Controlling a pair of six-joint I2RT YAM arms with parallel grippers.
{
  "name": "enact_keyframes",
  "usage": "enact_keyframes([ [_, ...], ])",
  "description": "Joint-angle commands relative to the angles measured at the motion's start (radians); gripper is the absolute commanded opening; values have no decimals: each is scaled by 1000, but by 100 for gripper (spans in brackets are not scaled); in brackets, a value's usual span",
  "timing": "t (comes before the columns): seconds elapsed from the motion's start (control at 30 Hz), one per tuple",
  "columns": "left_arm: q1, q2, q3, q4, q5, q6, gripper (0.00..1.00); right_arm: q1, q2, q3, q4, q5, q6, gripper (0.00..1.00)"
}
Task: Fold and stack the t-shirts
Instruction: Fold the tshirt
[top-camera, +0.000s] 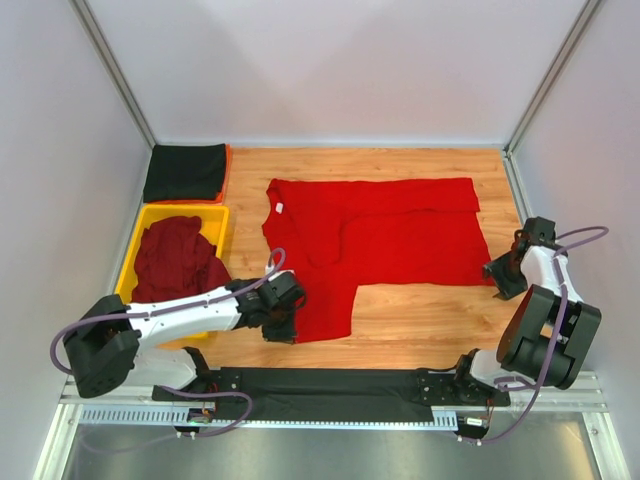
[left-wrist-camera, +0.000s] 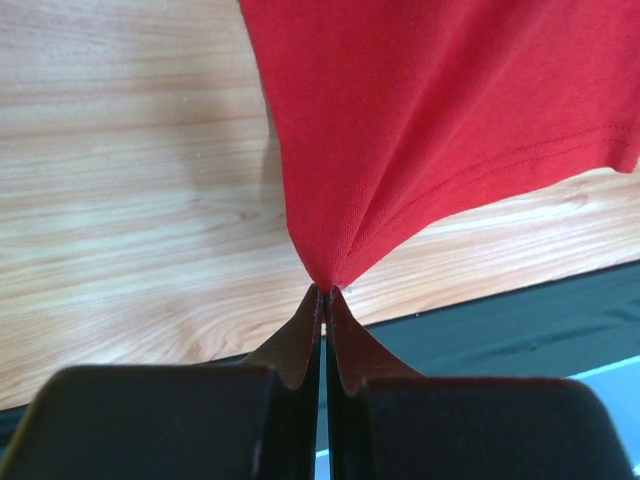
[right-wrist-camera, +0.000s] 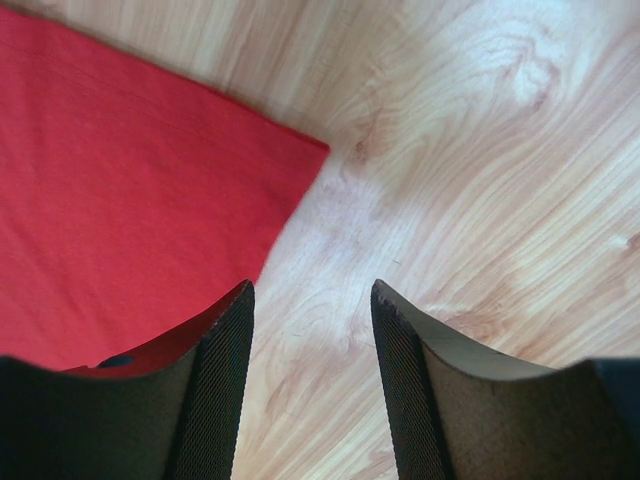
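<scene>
Wooden tabletop (top-camera: 420, 320) bearing a red t-shirt (top-camera: 390, 235) spread partly folded, one hem corner pinched between the fully closed jaws of the left gripper (left-wrist-camera: 323, 292), another corner lying just ahead and left of the half-parted, empty jaws of the right gripper (right-wrist-camera: 312, 300).

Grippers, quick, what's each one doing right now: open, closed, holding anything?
Left gripper: jaws closed, pinching an edge of the red t-shirt.
Right gripper: jaws open, holding nothing.
</scene>
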Motion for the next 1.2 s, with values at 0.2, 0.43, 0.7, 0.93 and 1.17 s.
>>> enact_keyframes([
  [0.2, -14, -139, -33, 28, 65, 16, 0, -8, 54, 44, 68, -9, -4, 53],
  [0.43, -17, -176, -35, 42, 77, 43, 0, -8, 109, 69, 33, -9, 38, 54],
  [0.7, -17, -181, -56, 69, 97, 56, 0, -8, 152, 87, 61, 40, 36, 53],
  [0.93, -17, -179, -44, 63, 97, 73, 0, -8, 202, 96, 87, 31, 41, 52],
  [1.17, -17, -212, -26, 2, 48, 56, 0, -6, 224, 102, 47, 80, 53, 35],
])
